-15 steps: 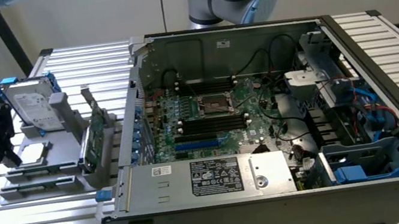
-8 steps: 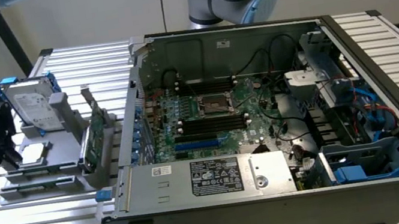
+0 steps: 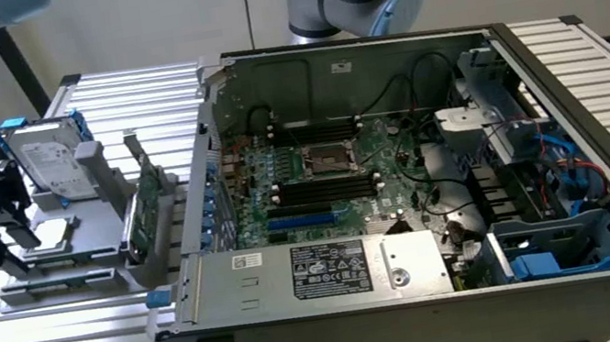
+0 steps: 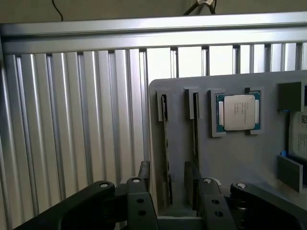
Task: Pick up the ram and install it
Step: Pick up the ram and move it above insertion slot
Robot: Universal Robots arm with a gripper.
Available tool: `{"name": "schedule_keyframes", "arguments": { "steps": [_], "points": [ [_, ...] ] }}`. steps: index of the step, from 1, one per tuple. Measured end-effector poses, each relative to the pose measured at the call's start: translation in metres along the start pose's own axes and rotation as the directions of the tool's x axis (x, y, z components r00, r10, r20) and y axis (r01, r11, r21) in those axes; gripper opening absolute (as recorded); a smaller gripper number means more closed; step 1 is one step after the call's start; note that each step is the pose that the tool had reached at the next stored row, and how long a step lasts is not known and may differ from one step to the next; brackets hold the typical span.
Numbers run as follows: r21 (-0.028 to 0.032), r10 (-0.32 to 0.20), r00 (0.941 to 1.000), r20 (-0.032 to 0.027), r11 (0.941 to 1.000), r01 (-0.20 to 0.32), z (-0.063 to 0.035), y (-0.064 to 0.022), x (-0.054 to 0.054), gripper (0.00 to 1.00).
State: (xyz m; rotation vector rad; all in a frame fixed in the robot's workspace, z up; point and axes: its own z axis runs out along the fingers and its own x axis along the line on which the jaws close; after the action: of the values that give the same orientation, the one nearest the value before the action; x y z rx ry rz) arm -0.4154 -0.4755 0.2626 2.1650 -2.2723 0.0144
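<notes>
Ribbed metal table point(image 4: 72, 120); gripper point(image 4: 167, 172) spread astride the edge-on ram point(image 4: 166, 139).

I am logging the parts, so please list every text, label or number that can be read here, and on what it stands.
No text can be read.
Black label on the power supply: too small.
White sticker beside it: too small.
Hard drive label: blurred.
Processor lid: blurred.

Surface point(image 4: 72, 120): ribbed bare metal, satin sheen. Holder point(image 4: 240, 158): matt grey plastic. Chip point(image 4: 238, 112) lid: smooth metal. Jaws: matt black.
</notes>
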Motion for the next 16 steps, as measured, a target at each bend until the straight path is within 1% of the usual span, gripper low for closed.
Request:
{"name": "schedule_keyframes", "arguments": {
  "steps": [4, 5, 6, 7, 14, 15, 16],
  "points": [
    [0.0001, 0.000, 1.0000, 0.0009, 1.0000, 0.000, 0.0074, -0.0001, 0.002, 0.42],
    [-0.0002, 0.000, 1.0000, 0.0016, 1.0000, 0.000, 0.0110, -0.0001, 0.003, 0.42],
    [-0.0001, 0.000, 1.0000, 0.0023, 1.0000, 0.000, 0.0128, -0.0002, 0.004, 0.44],
    [-0.0001, 0.000, 1.0000, 0.0029, 1.0000, 0.000, 0.0146, -0.0003, 0.004, 0.50],
    [-0.0002, 0.000, 1.0000, 0.0064, 1.0000, 0.000, 0.0272, -0.0036, 0.005, 0.50],
    [-0.0003, 0.000, 1.0000, 0.0075, 1.0000, 0.000, 0.0286, -0.0043, 0.005, 0.50],
    [-0.0004, 0.000, 1.0000, 0.0099, 1.0000, 0.000, 0.0297, -0.0051, 0.006, 0.50]
  ]
}}
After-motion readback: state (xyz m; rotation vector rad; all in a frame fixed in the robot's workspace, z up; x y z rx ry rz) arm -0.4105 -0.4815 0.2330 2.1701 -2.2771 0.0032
